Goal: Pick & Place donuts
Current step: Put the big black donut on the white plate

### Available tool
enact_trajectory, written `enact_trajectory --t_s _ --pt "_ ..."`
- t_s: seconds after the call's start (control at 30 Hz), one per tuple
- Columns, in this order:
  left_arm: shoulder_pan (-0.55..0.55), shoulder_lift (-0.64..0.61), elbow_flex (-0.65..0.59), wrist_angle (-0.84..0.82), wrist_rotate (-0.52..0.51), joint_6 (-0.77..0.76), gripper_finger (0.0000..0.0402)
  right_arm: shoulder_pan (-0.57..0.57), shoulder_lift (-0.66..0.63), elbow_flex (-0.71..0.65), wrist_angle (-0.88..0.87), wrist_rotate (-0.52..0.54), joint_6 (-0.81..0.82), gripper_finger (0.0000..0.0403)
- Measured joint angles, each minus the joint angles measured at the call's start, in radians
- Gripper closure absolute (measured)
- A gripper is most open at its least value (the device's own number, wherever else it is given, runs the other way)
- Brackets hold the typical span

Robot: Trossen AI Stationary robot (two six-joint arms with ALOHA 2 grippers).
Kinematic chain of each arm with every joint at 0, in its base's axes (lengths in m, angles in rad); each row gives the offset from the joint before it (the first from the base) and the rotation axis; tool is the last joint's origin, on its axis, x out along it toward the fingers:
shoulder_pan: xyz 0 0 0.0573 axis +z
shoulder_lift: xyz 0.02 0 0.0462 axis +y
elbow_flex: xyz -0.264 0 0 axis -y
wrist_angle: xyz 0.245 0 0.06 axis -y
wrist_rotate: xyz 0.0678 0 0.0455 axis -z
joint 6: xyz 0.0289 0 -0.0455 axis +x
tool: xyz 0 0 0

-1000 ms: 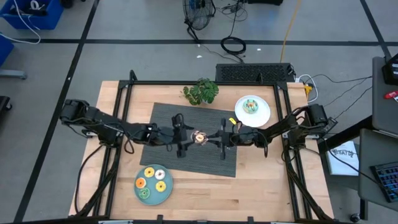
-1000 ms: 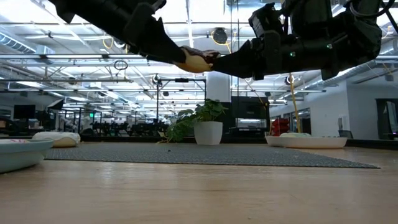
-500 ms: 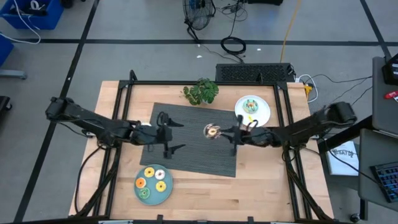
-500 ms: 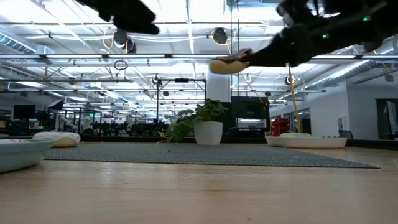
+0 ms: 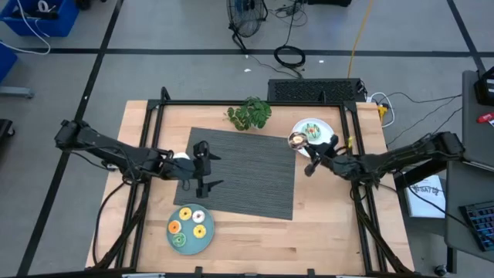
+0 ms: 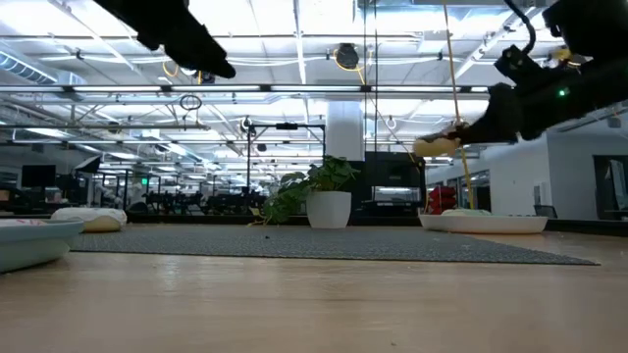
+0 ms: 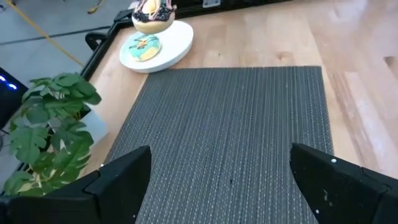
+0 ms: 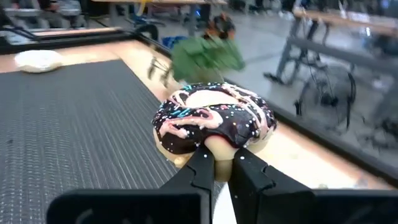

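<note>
A brown-iced donut (image 8: 211, 121) with pink drizzle and sprinkles hangs in the air by the near-left rim of the white plate (image 5: 320, 140), with my right gripper (image 5: 303, 147) shut on it. A teal-iced donut (image 7: 144, 47) lies flat on that plate. Several more donuts (image 5: 191, 224) lie on the teal plate (image 5: 176, 245) at the table's near left. My left gripper (image 5: 204, 165) hovers open over the left part of the grey mat (image 5: 247, 174), with nothing between its fingers (image 7: 121, 180). My right gripper pinches the brown donut's rim (image 8: 214, 144) between its two fingertips (image 8: 200, 163), on the side nearest the gripper. The fingers come nearly level from the table's right. The donut sticks out beyond the fingertips, icing up, lifted clear above the table (image 6: 437, 147).
A potted leafy plant (image 5: 248, 113) stands at the mat's far edge, left of the white plate. A black frame (image 5: 351, 116) runs around the wooden table. The mat's middle (image 7: 236, 130) lies bare.
Both grippers met on the brown donut over the mat's middle. My left gripper has opened, let go and drawn back toward the table's left edge. My right gripper has carried the donut toward the right and far side, up to the white plate, turning as it went.
</note>
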Motion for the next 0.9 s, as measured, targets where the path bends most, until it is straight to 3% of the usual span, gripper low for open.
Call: enact_trajectory --t_s 0.4,0.57,0.9 --pt "0.001 0.028 0.000 0.000 -0.001 0.005 0.0026 -0.092 -0.176 0.004 -0.597 0.008 0.438 0.0383" --pt "0.001 0.028 0.000 0.000 -0.001 0.006 0.0026 -0.126 -0.197 0.053 -0.878 -0.043 0.625 0.0383" --pt "0.001 0.028 0.000 0.001 -0.001 0.005 0.0032 -0.180 -0.197 0.062 -1.049 -0.008 0.739 0.0383"
